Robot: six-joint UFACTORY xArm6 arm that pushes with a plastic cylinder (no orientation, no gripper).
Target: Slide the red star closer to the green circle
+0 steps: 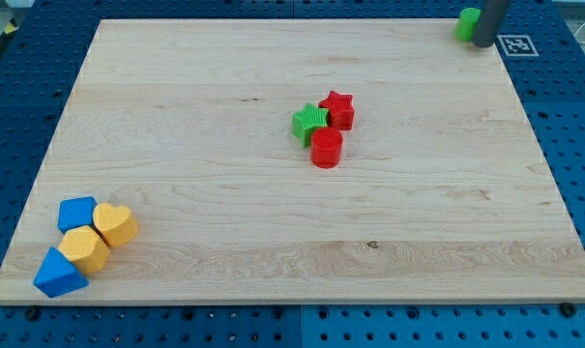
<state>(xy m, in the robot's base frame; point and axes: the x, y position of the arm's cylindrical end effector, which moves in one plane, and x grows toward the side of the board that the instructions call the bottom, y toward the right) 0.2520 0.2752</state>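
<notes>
The red star (337,108) lies near the board's middle, touching a green star (310,123) on its left and a red cylinder (326,148) just below. The green circle (467,23) sits at the view's top right corner, partly hidden behind my rod. My tip (483,43) rests right beside the green circle, on its right, far from the red star.
A cluster sits at the view's bottom left: a blue block (76,212), a yellow heart (115,223), a yellow hexagon (84,248) and a blue triangle (59,274). A white marker tag (516,44) lies off the wooden board (224,145) at top right.
</notes>
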